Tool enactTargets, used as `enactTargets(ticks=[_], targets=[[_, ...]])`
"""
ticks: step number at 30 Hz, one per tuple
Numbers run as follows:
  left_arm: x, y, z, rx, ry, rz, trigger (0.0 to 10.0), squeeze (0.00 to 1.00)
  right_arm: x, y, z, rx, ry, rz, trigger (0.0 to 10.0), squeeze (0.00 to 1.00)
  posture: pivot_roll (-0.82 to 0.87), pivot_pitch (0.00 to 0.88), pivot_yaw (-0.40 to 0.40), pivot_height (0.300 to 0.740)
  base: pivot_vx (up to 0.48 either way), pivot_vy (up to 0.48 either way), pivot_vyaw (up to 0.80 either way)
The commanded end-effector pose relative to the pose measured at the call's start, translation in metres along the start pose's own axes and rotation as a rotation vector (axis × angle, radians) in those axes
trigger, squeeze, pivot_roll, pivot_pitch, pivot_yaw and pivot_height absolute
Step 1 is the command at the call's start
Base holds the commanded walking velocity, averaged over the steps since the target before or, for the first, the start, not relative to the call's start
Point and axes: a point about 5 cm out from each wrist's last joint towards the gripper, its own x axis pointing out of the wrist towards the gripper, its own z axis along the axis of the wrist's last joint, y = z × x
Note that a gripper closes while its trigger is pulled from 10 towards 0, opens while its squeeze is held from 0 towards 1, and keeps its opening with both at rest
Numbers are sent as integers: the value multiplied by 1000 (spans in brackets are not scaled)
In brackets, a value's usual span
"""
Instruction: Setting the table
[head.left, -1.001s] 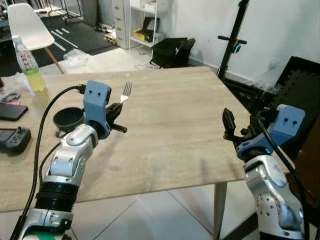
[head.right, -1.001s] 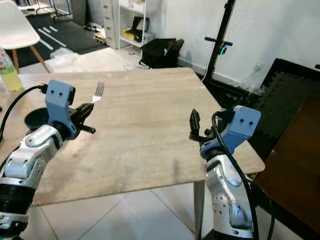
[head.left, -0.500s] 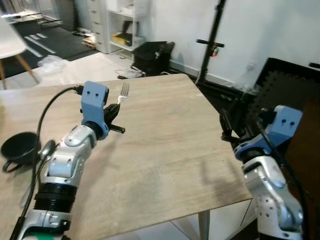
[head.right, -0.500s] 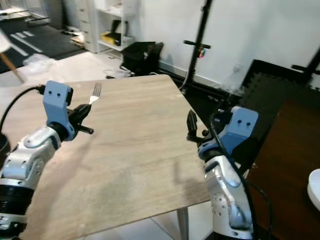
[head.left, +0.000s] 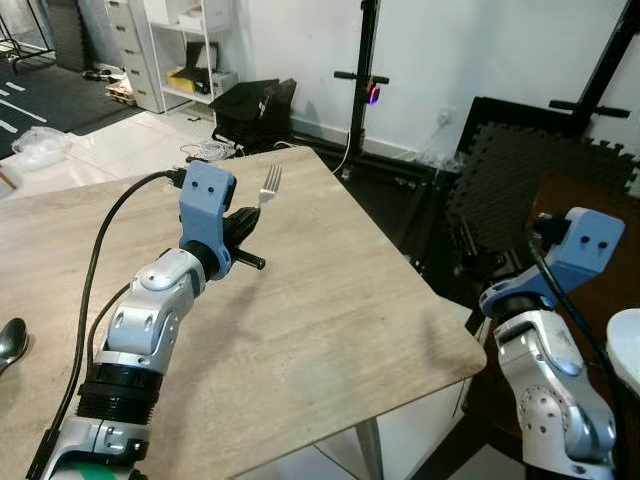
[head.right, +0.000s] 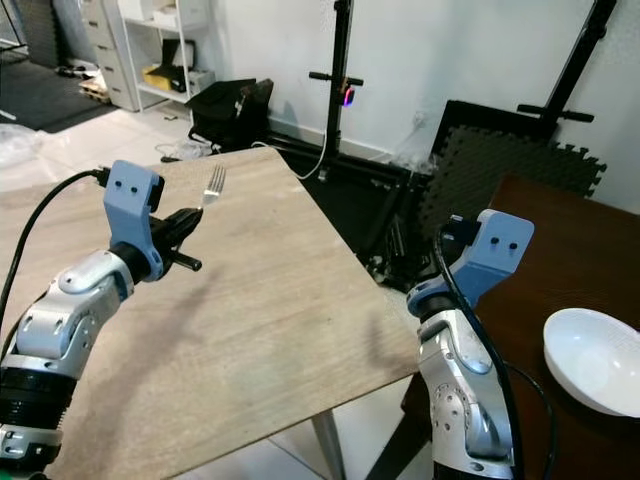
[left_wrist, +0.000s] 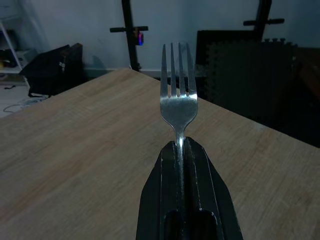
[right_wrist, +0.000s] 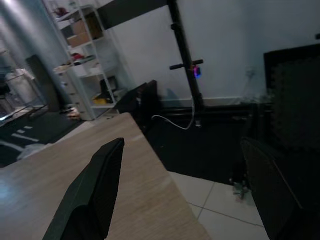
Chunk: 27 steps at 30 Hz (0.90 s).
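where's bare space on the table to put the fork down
Most of the wooden table is bare: the stretch from the left gripper, shut on the fork, out to the far and right edges. A spoon lies at the left edge. The right gripper is open, off the table's corner.

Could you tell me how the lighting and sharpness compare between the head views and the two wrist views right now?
Left and right eye views: bright, even daylight, fairly sharp, with the left gripper casting a soft shadow on the wooden table. Left wrist view: dim and bluish, yet the fork is crisp, with a highlight on its neck. Right wrist view: dim and hazy; the right gripper's fingers are soft, dark shapes.
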Motion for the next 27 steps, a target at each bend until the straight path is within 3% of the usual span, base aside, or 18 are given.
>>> enactTargets(ticks=[1, 8, 20, 27], targets=[[-2, -1, -1, 0, -7, -4, 10000, 0, -3, -3, -2, -1, 8, -9, 10000, 0, 49, 104, 58, 740, 0, -472, 0], [-1, -2, -1, -6, -7, -6, 10000, 0, -3, -3, -3, 17, 16, -20, 10000, 0, 46, 107, 58, 740, 0, -408, -355], [0, -2, 0, -23, -16, -6, 10000, 0, -3, -3, -3, 7, 17, -18, 10000, 0, 47, 106, 57, 740, 0, 0, -794], [0, -1, 0, -30, -16, -2, 10000, 0, -2, -2, -3, -2, 19, -17, 10000, 0, 47, 103, 56, 740, 0, 0, -132]])
